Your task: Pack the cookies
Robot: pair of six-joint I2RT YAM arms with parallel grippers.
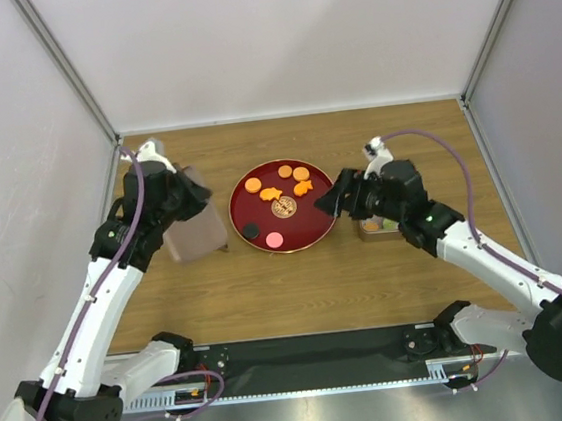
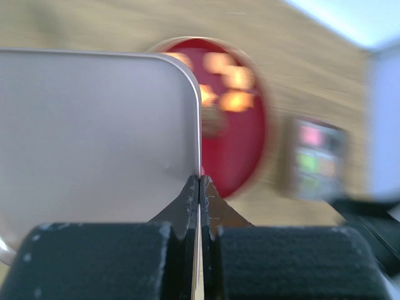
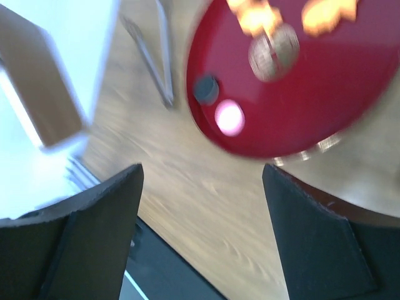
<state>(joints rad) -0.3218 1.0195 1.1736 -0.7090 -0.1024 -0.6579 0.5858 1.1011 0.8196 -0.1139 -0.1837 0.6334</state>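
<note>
Your cookies (image 1: 270, 194) run mostly orange, rounds and fish shapes alike, alongside a black one (image 1: 251, 231), a pink one (image 1: 274, 239) and a tan one (image 1: 284, 207) stamped with a fine darker pattern, all against a dark-red plate (image 1: 298, 231) with a thin gold rim. You'll see the worktop (image 1: 270, 292) in mid-brown wood grain, the metal lid (image 1: 195, 238) in dull silvery grey, and the grey tin (image 2: 292, 156), blurred, showing pink, green and orange patches. Your arms (image 1: 99, 300) are white with black joints, the left end effector (image 2: 200, 186) and right end effector (image 3: 201, 178) are black, and the cables (image 1: 467, 186) are purple
</note>
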